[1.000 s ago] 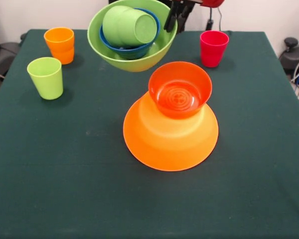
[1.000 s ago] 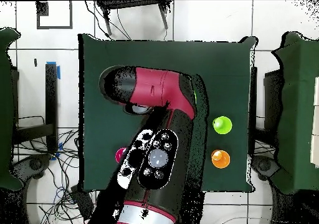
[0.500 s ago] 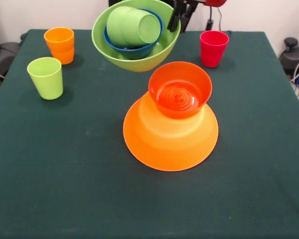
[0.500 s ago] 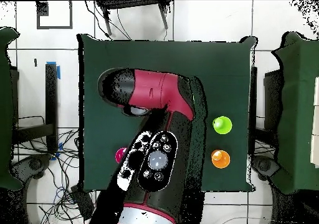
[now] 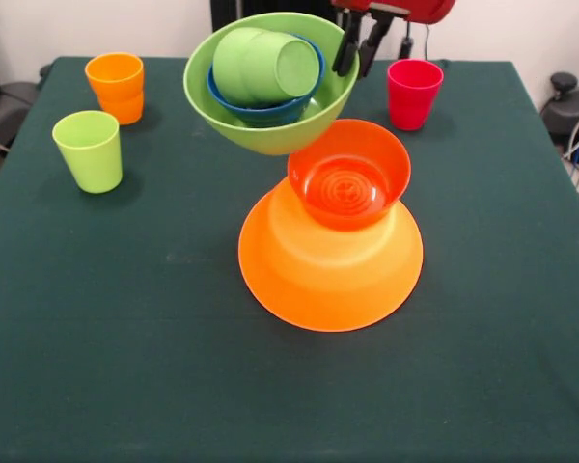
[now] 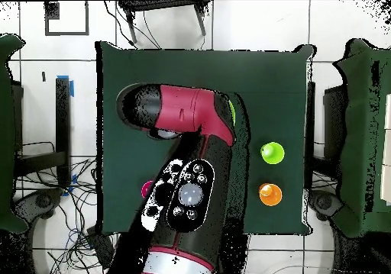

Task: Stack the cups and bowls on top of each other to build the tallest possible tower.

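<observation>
My gripper (image 5: 359, 48) is shut on the right rim of the large light green bowl (image 5: 270, 133) and holds it tilted in the air. Inside it sit the small blue bowl (image 5: 262, 110) and a green cup (image 5: 261, 66) lying on its side. Just below and to the right, the small red-orange bowl (image 5: 347, 176) stands upright on the upturned large orange bowl (image 5: 328, 275). The green bowl's lower edge overlaps the red-orange bowl's far rim in the front view. In the overhead view my arm (image 6: 191, 172) hides these things. The purple bowl and the pale yellow cup are out of view.
A lime green cup (image 5: 89, 149) and an orange cup (image 5: 116, 87) stand at the table's left. A red-pink cup (image 5: 413, 92) stands at the far right. The overhead view shows the lime cup (image 6: 272, 153), the orange cup (image 6: 269, 194) and the red-pink cup (image 6: 147, 188).
My gripper has carried the light green bowl with its contents to the right and a little lower, closer to the red-orange bowl. The other things have not moved.
</observation>
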You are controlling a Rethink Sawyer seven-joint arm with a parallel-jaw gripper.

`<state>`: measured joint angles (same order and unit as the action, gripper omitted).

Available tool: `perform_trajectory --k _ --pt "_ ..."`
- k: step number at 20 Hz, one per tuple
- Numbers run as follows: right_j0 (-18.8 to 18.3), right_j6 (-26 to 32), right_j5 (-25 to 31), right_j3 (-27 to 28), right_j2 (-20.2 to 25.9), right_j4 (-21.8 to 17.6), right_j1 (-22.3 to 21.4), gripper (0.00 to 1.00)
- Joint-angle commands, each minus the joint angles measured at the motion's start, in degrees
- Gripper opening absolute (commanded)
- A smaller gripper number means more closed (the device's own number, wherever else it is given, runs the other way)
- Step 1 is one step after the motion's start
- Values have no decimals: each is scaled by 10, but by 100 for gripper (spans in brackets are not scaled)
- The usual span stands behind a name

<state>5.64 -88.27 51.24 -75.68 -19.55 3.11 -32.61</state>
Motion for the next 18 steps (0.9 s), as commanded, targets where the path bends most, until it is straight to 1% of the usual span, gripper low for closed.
perform_trajectory --k 1,8,12,15,18 --pt "12 -52 -42 -40 63 -25 18 0" --pt "23 -72 -48 -58 61 -16 15 0" --pt "35 -86 -46 -49 54 -16 21 0" --pt "34 -83 -43 -52 60 -10 21 0" --pt "37 -88 -54 -56 63 -6 24 0"
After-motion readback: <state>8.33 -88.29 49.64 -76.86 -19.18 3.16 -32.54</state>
